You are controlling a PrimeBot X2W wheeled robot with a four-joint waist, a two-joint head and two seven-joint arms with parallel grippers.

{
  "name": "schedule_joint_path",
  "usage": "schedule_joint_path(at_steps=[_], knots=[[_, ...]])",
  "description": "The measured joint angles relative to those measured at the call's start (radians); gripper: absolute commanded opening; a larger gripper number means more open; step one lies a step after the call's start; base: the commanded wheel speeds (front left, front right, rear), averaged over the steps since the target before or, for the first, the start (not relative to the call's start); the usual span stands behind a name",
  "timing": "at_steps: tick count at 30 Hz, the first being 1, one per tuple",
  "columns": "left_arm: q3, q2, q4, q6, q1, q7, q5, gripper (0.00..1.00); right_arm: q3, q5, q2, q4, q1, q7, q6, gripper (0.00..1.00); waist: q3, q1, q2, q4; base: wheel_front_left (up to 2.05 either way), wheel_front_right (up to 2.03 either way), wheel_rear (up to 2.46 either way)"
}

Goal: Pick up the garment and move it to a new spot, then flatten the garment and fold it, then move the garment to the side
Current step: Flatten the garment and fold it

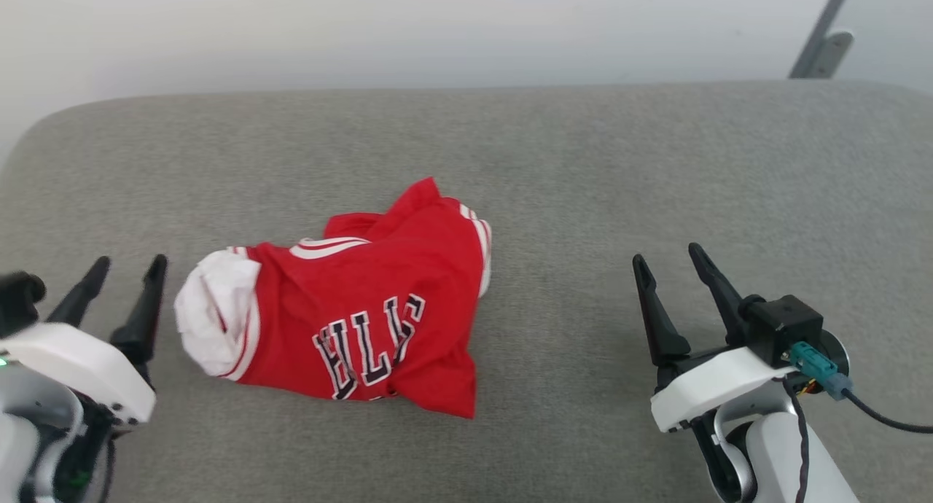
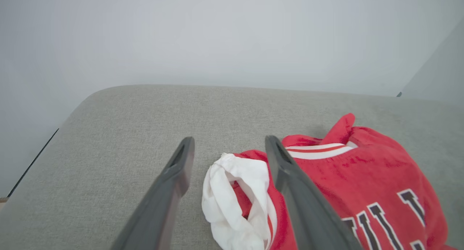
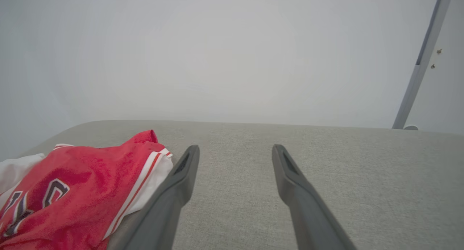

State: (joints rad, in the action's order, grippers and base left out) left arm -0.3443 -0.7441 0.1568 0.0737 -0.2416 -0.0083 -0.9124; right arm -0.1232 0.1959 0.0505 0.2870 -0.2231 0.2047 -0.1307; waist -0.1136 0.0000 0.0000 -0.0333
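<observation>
On the grey cushion (image 1: pixel 583 160), a crumpled red jersey (image 1: pixel 379 299) lies near centre.
At 8 o'clock the left gripper (image 1: pixel 131 262) stands spread wide and empty, just beside the jersey's white sleeve (image 1: pixel 215 310); the black, white-outlined letters face up; at 4 o'clock the right gripper (image 1: pixel 668 254), likewise wide and empty, stands well apart from the jersey.

Garment (image 1: pixel 379 299): red jersey crumpled in a heap left of centre, white sleeve bunched at the left end, black white-edged letters facing up.
</observation>
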Motion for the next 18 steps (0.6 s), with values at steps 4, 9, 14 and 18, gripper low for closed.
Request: schedule_joint_path(at_steps=[4,9,14,18], knots=[[-0.005,0.028,-0.035,0.002,0.045,-0.117,0.048,1.0,-0.008,-0.002,0.0,-0.006,0.009,-0.021,0.0,1.0,0.02,0.0,0.0,-0.038,0.0,0.0,0.0],[-0.002,0.06,-0.067,0.03,0.102,-0.217,0.103,1.0,-0.029,0.005,0.006,-0.012,0.009,-0.056,0.0,1.0,0.04,0.0,0.0,-0.087,0.0,0.0,0.0],[0.039,0.107,-0.1,0.066,0.154,-0.249,0.155,1.0,-0.067,0.018,0.028,-0.001,-0.016,-0.112,0.0,1.0,0.051,0.0,0.0,-0.138,0.0,0.0,0.0],[0.099,0.168,-0.134,0.076,0.189,-0.252,0.201,1.0,-0.104,0.041,0.054,0.028,-0.059,-0.179,0.0,1.0,0.051,0.0,0.0,-0.179,0.0,0.0,0.0]])
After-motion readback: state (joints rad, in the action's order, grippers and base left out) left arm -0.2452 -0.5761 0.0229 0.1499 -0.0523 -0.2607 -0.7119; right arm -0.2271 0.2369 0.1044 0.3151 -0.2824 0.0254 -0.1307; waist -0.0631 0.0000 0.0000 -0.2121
